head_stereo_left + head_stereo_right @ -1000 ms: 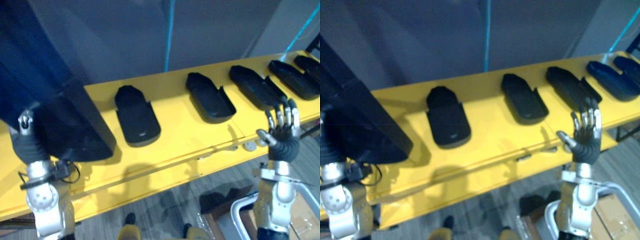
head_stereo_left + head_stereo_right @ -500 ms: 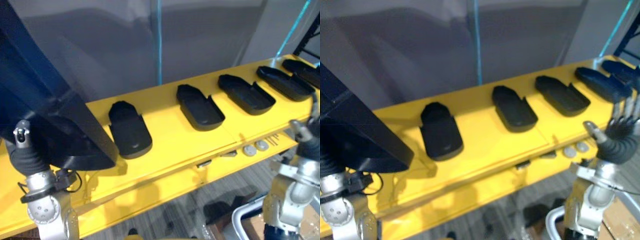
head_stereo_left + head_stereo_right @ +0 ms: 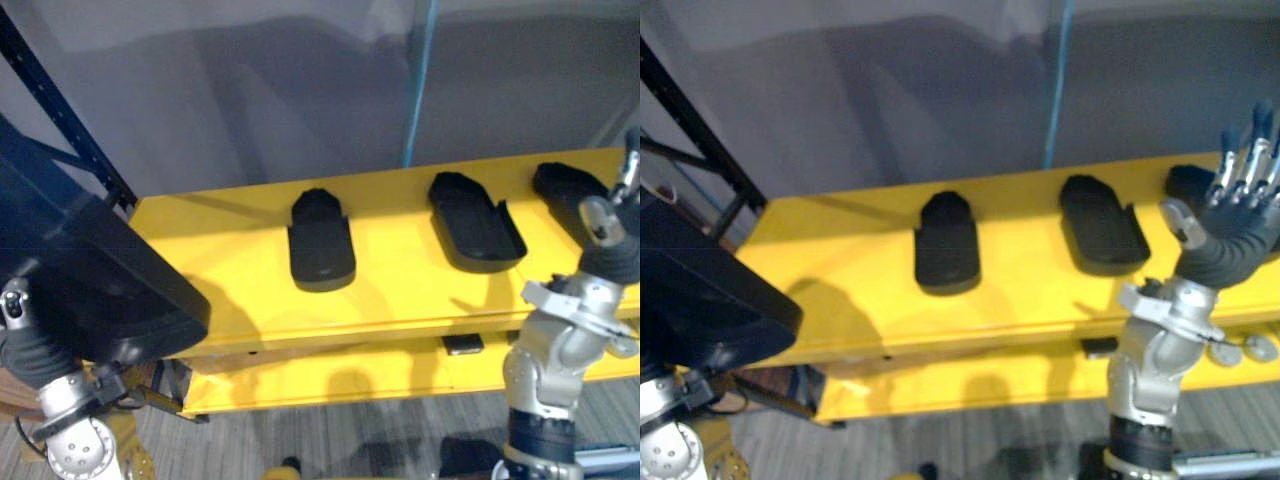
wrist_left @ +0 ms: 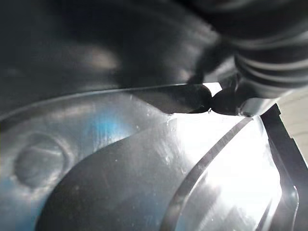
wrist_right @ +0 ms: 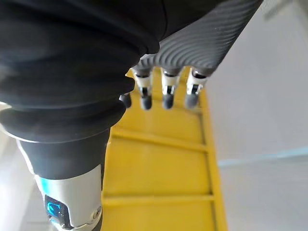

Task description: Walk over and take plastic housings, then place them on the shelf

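Observation:
A large black plastic housing (image 3: 100, 285) hangs in front of the yellow shelf's (image 3: 400, 290) left end. My left hand (image 3: 25, 340) is shut on its near edge, thumb against the rim; the left wrist view looks into the housing's glossy inside (image 4: 120, 159). Three more black housings lie in a row on the shelf: one in the middle (image 3: 321, 240), one to its right (image 3: 475, 222), and one at the far right (image 3: 570, 190), partly behind my right hand. My right hand (image 3: 1230, 225) is raised at the shelf's right, open and holding nothing, its fingers (image 5: 163, 91) straight.
A dark blue rack upright (image 3: 60, 110) slants at the upper left. A grey wall with a light-blue vertical strip (image 3: 418, 80) stands behind the shelf. A small black piece (image 3: 462, 345) sits on the lower shelf, and round discs (image 3: 1240, 350) lie further right.
The whole view has swung, so the shelf now runs level and fewer housings show. My right hand has risen higher at the right. My left hand still holds the large housing.

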